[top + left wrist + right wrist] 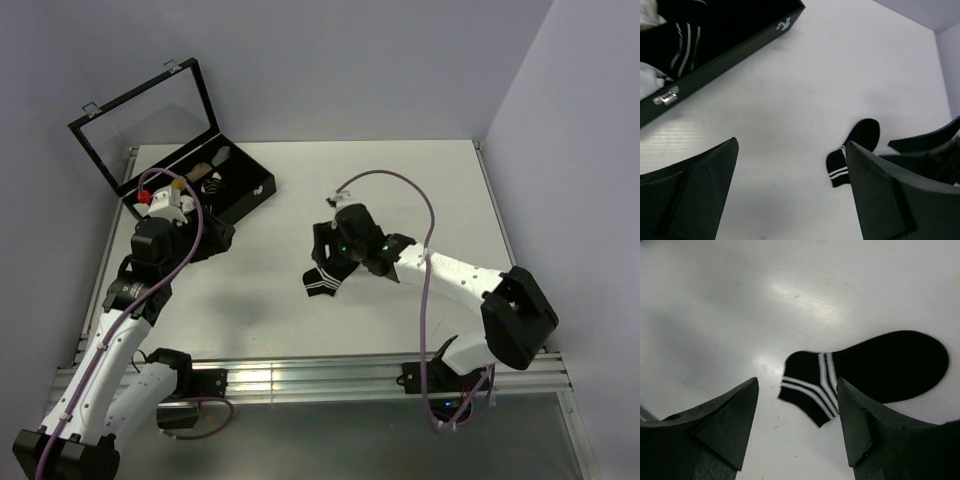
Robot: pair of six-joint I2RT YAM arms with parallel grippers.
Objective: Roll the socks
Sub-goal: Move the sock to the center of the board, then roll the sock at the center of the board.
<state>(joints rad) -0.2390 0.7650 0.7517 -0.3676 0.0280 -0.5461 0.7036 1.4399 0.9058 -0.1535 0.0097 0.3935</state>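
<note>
- A black case (240,195) sits at the far left corner of the surface (400,180), its clear lid (150,110) standing open.
- My left wrist view sees into the case. It shows a black piece with white stripes (685,45) lying between two white bundles (650,15), and a metal latch (665,95) on the front wall.
- My left jaws hang wide apart and hold nothing, just in front of the case's near wall, over bare surface.
- The socks (325,280) lie flat on the surface about midway between its left and right edges, nearer the near edge than the far one.
- They are black. From above and from the left wrist (855,150) they are a small dark shape with white lines at one end.
- The right wrist view shows them (880,365) best. The toe end is rounded and smooth, and at the cuff end two sets of thin white stripes meet at an angle.
- I cannot tell whether that is one sock folded or two lying on each other.
- My right jaws hover apart directly over the striped cuff, one on each side of it, gripping nothing.
</note>
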